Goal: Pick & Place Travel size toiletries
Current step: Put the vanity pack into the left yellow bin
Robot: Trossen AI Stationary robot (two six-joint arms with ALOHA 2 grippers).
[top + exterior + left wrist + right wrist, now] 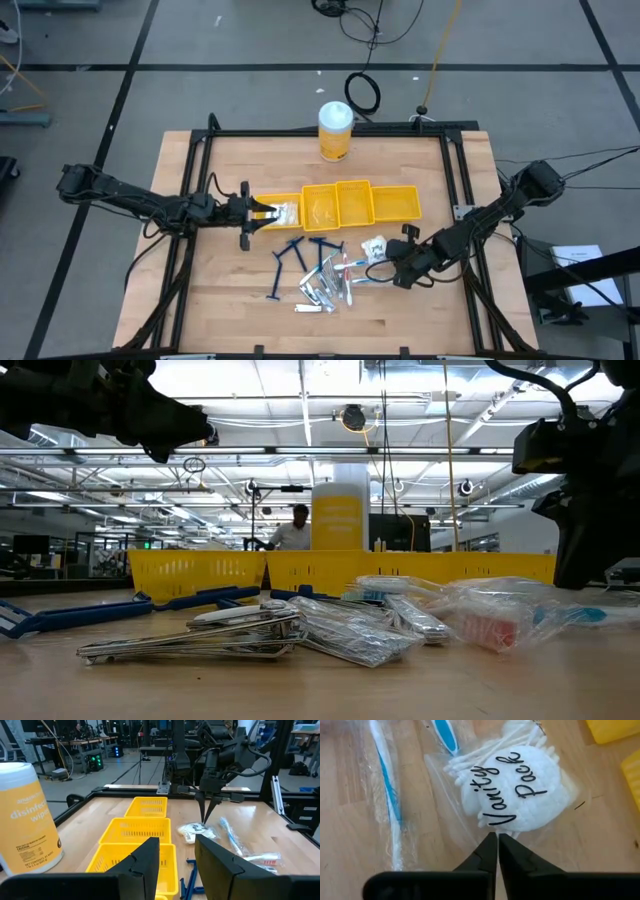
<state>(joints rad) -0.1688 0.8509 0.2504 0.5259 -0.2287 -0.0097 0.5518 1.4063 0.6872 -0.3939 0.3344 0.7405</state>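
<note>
— What's the table [250, 320] made of?
— Pale wood, smooth and matt. The bins [345, 203] across the frame's middle are glossy yellow plastic with slotted walls.
— And the white packet [520, 790]?
— Fluffy cotton in clear, crinkly, shiny film. At lower centre, the sachets [200, 635] look silvery, metallic.

Right gripper [497, 840] points down at the table, fingertips pinched together. Left gripper [176, 851] hangs level, fingers parted, its arm stretched in from the left.
</note>
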